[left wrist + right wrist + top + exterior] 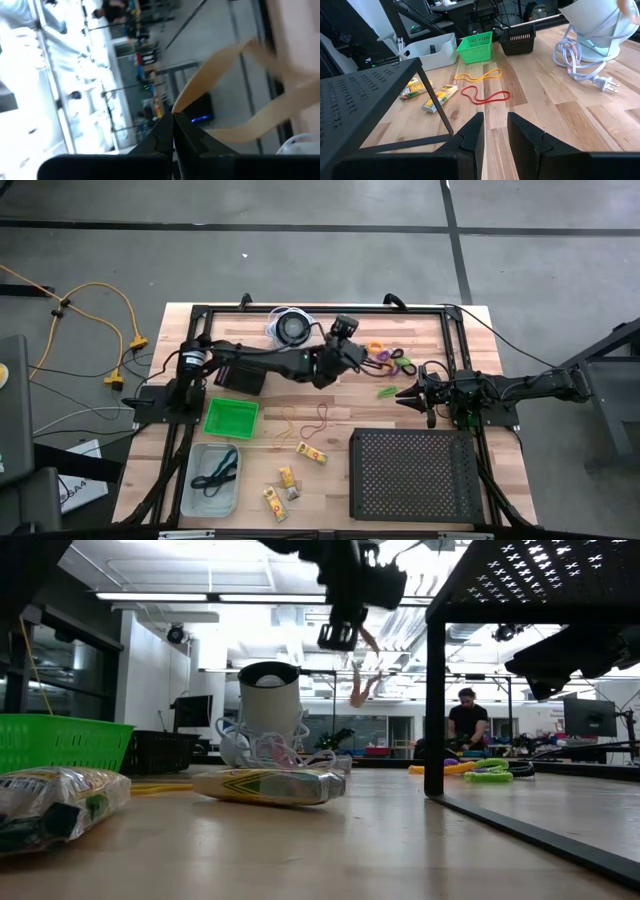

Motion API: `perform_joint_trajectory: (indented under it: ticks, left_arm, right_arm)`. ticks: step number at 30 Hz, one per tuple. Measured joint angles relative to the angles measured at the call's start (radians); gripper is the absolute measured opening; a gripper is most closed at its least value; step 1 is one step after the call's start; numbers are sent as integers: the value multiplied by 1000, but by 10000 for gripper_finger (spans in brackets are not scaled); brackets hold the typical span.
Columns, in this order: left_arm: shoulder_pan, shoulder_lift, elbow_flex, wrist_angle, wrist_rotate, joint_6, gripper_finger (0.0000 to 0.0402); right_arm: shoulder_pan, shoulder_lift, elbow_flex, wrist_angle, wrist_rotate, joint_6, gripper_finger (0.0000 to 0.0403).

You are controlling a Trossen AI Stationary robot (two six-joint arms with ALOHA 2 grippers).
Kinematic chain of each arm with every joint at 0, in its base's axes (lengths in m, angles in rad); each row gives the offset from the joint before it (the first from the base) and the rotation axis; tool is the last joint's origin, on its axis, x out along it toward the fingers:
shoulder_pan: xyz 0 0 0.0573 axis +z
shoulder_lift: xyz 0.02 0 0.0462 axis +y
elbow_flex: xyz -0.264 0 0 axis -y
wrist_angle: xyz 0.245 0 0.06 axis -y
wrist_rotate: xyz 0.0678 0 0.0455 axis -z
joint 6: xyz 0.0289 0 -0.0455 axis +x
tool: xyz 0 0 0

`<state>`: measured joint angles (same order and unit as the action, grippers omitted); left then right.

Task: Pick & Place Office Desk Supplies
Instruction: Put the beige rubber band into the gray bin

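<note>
Where perforated stand (365,95) blocks, packets (439,97) behind

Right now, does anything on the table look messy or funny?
Yes. The white cord lies in a loose tangle beside the round device, plug flung out on the wood. Yellow and red rubber bands and packets lie scattered outside the green basket. The left hand, raised, dangles a tan band.

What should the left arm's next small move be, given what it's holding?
Probably carry it toward the green basket: the left gripper is shut on a tan rubber band, raised above the table, so the pick looks done and placing remains.
</note>
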<state>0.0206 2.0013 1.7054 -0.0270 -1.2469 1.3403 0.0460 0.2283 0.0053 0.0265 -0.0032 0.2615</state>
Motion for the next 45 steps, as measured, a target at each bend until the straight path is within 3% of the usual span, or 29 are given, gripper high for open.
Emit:
perform_joint_trajectory:
  ticks: [6,28,45]
  left_arm:
    - [-72,-10,1,156,-147,115,0]
    - [-300,-82,1,110,-170,92,0]
    - [-583,-110,1,-157,-238,-110,0]
  right_arm:
    - [0,0,0,0,0,0,73]
    - [0,0,0,0,0,0,73]
    - [0,0,0,0,0,0,73]
